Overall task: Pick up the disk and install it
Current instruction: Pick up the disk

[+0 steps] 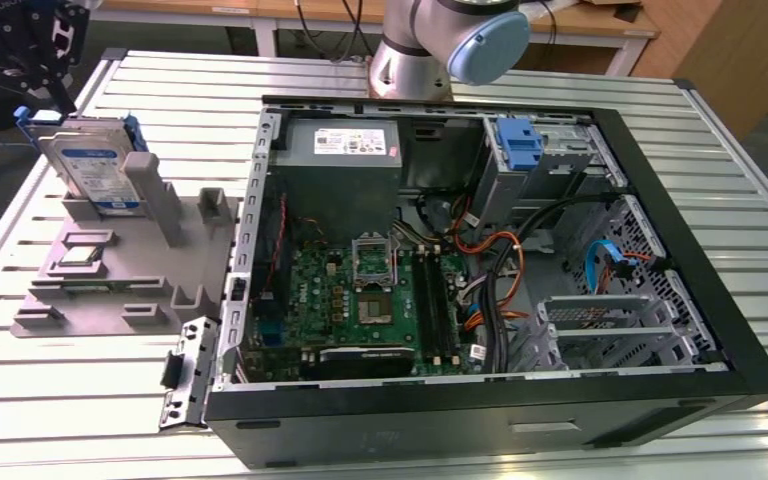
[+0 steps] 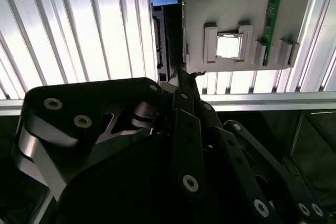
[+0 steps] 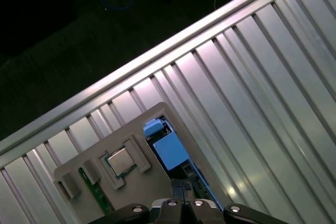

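The disk [image 1: 95,165] stands upright in a slot of the grey fixture [image 1: 124,285], at the exterior view's left; it is silver with a white-and-blue label and a blue frame. My gripper [image 1: 40,95] hangs just above its top edge. In both wrist views I look down along the fingers onto the disk's narrow blue-capped edge [image 2: 167,30] [image 3: 169,149]. The gripper [image 3: 181,184] [image 2: 186,77] has its fingertips pressed together, with nothing seen between them, close over one end of the disk.
The open computer case [image 1: 704,300] fills the middle and right, with a power-supply box [image 1: 344,140] and a blue bracket [image 1: 520,145] at its far side. The fixture also holds a processor chip [image 2: 229,45] and a green memory stick [image 2: 273,9]. The arm's base [image 1: 438,45] stands behind the case.
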`<state>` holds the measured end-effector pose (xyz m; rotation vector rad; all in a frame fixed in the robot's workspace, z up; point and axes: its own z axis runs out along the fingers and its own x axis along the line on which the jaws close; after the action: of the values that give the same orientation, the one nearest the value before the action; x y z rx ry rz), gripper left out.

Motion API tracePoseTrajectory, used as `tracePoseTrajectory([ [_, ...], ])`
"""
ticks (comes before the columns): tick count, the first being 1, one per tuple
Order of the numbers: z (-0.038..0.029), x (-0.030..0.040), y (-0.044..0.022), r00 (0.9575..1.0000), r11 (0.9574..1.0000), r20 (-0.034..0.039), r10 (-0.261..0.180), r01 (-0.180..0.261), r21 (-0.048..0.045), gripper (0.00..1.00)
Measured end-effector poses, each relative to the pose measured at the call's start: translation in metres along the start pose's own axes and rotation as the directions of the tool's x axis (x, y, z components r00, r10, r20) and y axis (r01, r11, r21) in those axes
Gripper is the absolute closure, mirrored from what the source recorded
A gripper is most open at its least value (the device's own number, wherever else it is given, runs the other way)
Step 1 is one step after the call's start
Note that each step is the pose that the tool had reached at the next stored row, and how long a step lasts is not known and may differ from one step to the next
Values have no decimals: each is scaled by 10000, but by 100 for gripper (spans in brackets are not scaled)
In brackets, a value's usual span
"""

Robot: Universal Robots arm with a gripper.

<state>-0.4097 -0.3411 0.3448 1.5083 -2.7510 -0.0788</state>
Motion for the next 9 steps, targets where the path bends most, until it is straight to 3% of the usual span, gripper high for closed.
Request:
tracePoseTrajectory([
  [9, 0, 0, 0, 9980, 9980, -28, -631, 631, -14, 90],
])
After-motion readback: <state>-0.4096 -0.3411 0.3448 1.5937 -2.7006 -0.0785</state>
